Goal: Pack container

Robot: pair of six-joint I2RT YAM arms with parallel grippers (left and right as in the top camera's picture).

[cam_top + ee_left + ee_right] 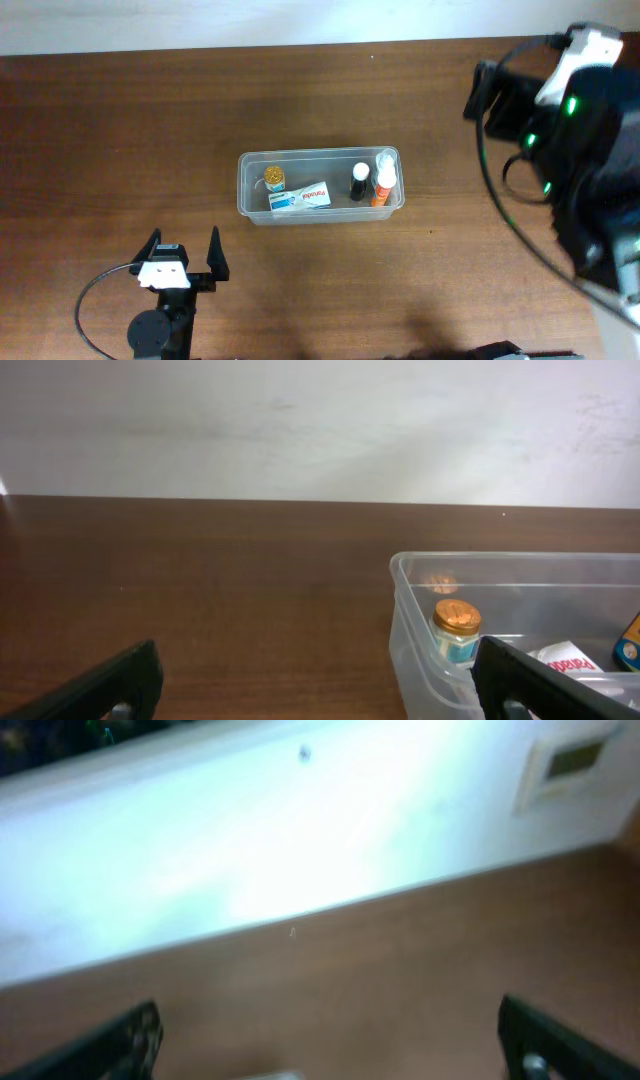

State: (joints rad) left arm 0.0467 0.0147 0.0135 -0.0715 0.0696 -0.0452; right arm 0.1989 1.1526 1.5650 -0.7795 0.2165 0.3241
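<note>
The container point(243, 190), a clear rectangular tub, sits mid-table. Inside lie a small gold-lidded jar point(274, 178), a white box point(302, 197), a black bottle point(359, 183) and an orange bottle point(383, 186) with a white cap. My left gripper point(183, 250) stands open and empty near the front edge, left of and below the tub. In the left wrist view the container's rim point(500, 558) and the jar point(456, 626) show just behind the right finger point(540, 685). My right gripper point(478, 92) hovers open at the far right, empty; its wrist view is blurred.
Brown wooden table point(120, 130) with a white wall along its far edge point(300, 430). The bulky right arm point(585, 150) with green lights and looping cables fills the right side. A cable point(95, 300) curls beside the left arm's base.
</note>
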